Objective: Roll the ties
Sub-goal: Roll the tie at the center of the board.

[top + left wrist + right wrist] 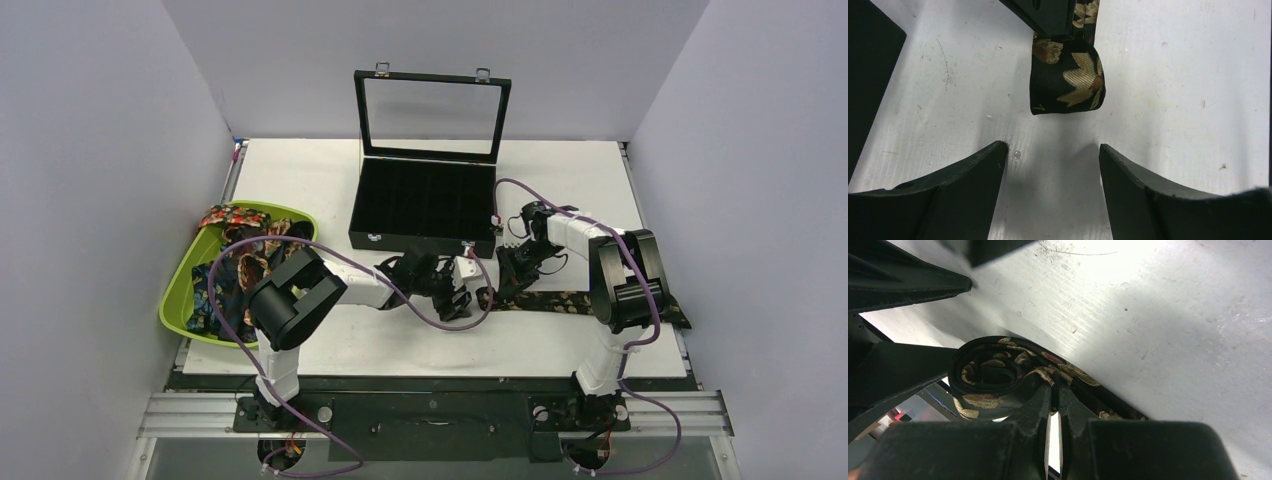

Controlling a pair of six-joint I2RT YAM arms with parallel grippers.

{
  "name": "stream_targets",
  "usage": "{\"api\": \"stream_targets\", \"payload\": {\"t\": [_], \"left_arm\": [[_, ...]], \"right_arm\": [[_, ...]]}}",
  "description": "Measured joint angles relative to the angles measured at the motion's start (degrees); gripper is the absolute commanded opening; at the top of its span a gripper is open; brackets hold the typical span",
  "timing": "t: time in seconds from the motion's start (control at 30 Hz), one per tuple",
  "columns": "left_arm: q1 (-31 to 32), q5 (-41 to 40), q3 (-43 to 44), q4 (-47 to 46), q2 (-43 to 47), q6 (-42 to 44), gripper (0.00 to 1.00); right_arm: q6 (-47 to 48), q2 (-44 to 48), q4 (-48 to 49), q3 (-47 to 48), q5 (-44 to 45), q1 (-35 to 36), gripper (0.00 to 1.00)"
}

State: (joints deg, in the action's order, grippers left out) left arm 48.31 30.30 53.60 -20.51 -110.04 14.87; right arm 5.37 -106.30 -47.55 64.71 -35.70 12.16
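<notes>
Far to the left of the left fingers (973, 175), a green tray (172, 300) holds other ties (235, 260). The 2 left fingers stand open, with the rolled end (1068, 82) of the dark floral tie (570, 301) just ahead of their tips, perhaps slightly lifted from the table (1173, 100). The right fingers (1037, 412) are closed on this tie just beside the roll.
</notes>
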Motion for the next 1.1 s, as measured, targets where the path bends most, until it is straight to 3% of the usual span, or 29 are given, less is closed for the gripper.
{"api": "stream_targets", "payload": {"t": [0.13, 0.27, 0.43, 0.57, 0.87, 1.1], "left_arm": [[0.15, 0.26, 0.17, -0.87, -0.13, -2.36, 0.74], [0.68, 0.52, 2.14, -2.34, -1.42, -4.9, 0.71], [1.49, 0.68, 5.31, -4.94, -3.96, -7.37, 0.47], [2.27, 1.62, 7.28, -5.81, -5.05, -8.41, 0.37], [3.34, 2.69, 12.35, -5.9, -8.7, -8.72, 0.42], [4.04, 2.08, 12.92, -5.95, -12.02, -7.19, 0.32]], "right_arm": [[-0.02, 0.0, 0.02, 0.0, 0.04, 0.0, 0.0], [-0.04, 0.0, 0.07, -0.02, 0.02, 0.0, 0.0], [-0.04, 0.0, 0.22, -0.07, -0.09, 0.0, 0.0], [-0.07, 0.02, 0.48, -0.22, -0.31, 0.0, 0.0], [-0.04, 0.02, 0.94, -0.48, -0.59, -0.13, 0.0], [-0.46, 0.13, 1.95, -1.25, -2.32, -0.57, 0.0]]}}
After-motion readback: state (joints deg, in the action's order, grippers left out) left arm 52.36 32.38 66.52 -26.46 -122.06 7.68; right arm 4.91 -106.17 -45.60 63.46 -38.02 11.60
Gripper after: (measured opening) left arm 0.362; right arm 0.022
